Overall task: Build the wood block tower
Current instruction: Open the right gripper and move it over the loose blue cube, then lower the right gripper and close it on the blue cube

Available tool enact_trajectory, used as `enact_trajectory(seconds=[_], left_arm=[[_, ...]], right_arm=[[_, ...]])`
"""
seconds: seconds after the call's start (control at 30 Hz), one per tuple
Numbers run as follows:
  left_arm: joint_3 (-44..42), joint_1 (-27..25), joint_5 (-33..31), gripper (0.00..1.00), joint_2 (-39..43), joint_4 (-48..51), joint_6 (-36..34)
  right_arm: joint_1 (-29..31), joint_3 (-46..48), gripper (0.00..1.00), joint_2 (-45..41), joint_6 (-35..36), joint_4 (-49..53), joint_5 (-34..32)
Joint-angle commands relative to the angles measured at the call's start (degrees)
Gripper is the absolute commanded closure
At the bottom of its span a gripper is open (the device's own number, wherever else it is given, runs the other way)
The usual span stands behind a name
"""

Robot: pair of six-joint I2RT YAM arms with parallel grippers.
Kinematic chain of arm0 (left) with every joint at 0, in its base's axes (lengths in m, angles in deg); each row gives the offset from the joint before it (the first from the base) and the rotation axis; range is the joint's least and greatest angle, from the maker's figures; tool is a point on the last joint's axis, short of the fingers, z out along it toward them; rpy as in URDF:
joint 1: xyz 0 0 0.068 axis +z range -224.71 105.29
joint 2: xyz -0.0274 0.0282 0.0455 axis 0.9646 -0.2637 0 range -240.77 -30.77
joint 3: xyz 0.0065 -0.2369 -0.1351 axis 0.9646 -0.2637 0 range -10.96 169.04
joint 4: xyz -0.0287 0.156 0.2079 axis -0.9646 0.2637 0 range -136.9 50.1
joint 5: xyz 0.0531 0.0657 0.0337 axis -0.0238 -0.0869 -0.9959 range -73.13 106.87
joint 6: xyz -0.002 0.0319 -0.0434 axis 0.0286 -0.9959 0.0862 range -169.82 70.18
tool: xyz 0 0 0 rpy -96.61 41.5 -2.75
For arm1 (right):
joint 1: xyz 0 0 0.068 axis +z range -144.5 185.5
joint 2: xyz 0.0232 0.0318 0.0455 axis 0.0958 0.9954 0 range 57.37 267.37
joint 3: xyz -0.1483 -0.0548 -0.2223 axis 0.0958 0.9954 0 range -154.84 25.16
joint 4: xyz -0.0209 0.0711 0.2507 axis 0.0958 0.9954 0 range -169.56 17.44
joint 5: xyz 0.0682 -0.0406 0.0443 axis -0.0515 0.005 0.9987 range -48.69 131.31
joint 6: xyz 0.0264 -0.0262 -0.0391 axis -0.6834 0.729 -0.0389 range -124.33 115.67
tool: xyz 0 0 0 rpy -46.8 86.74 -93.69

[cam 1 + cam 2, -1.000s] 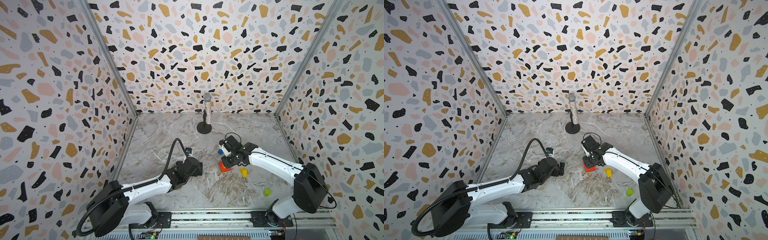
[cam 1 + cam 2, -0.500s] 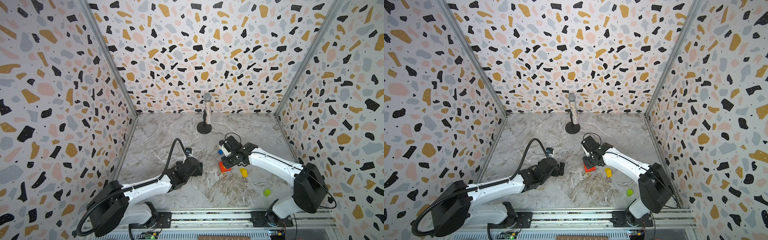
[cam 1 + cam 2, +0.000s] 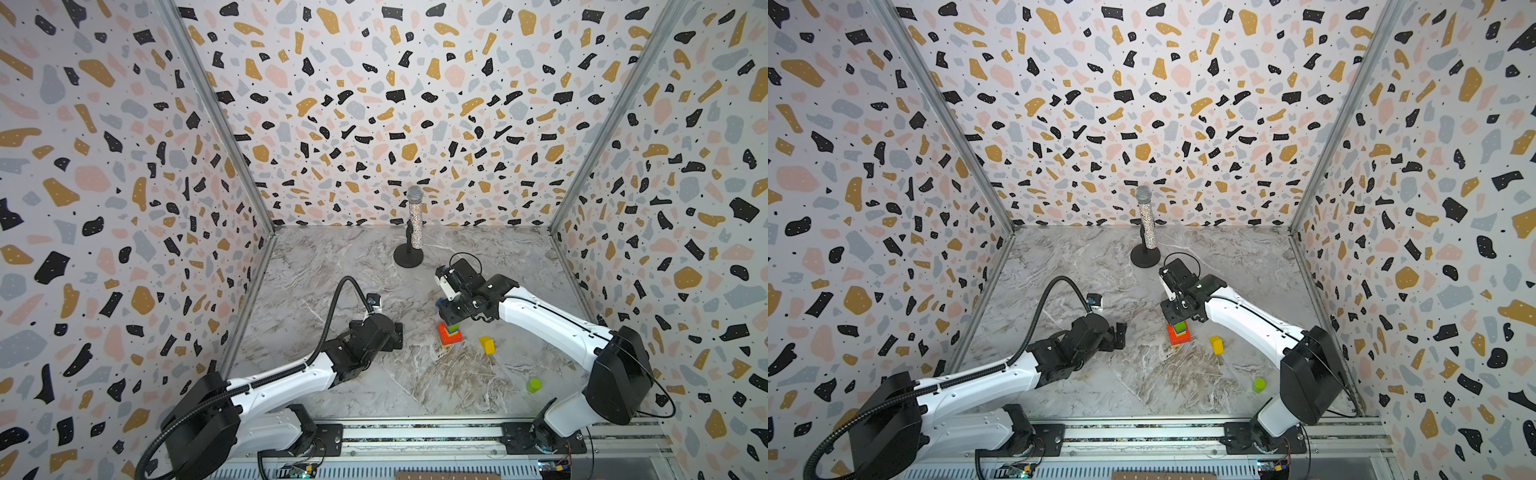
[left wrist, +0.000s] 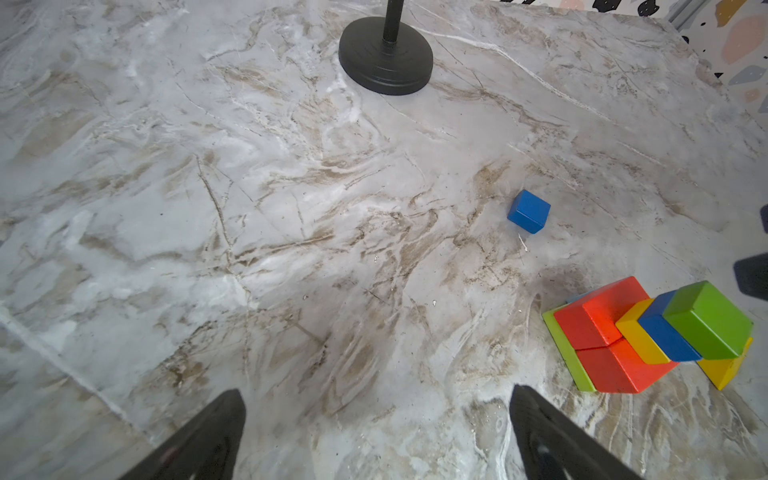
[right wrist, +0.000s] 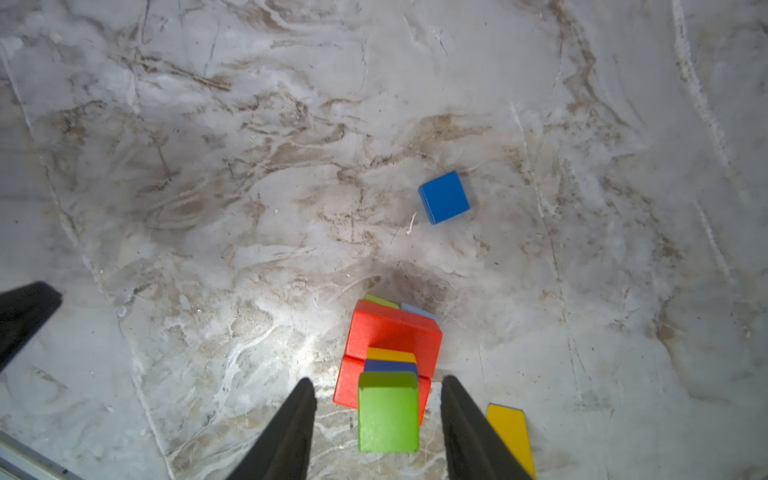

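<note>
The marble table filled the floor of the speckled enclosure, and a glittery microphone stood on its black stand at the far middle. The left gripper hung low over bare marble left of centre, its jaws spread wide with nothing between them. The right gripper pointed down over the tower, which stood near the middle of the table, slightly to the right.

The tower had red bricks low down, then a yellow piece, a dark blue one and a green block on top. In the right wrist view the jaws stood part open astride that green block, with a clear gap on each side, so it seemed to be resting on the stack and not held.

The step in hand looked like letting go of the green block. To do it well, the fingers should part evenly and rise straight up. A sideways brush could push the narrow upper blocks off the bricks.

A yellow block lay just right of the tower, and a blue cube sat a little beyond it on the far side. Either could be taken next. A lime-green cylinder stood well apart at the near right.
</note>
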Motion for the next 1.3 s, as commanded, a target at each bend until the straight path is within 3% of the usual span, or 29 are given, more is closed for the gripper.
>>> enact_trajectory(seconds=[0.0, 0.3, 0.77, 0.97, 1.27], left_arm=[[0.5, -0.2, -0.7, 0.0, 1.9, 0.6, -0.7], [-2.8, -0.2, -0.7, 0.0, 7.3, 0.8, -0.6], [-6.0, -0.1, -0.7, 0.0, 10.1, -0.4, -1.5], [-6.7, -0.1, -0.7, 0.0, 10.6, -1.0, -2.0], [-8.1, 0.3, -1.6, 0.0, 8.4, -3.4, -2.7]], right_arm=[[0.2, -2.9, 0.49, 2.5, 1.0, 2.7, -1.6], [-1.5, -6.0, 0.54, 8.8, 1.6, 0.7, -1.7], [-5.1, -11.7, 0.55, 17.3, 3.1, -0.2, 0.4], [-5.6, -13.1, 0.47, 20.1, 3.5, -0.5, -0.4], [-7.1, -13.7, 0.45, 22.4, 4.1, -1.2, -0.6]])
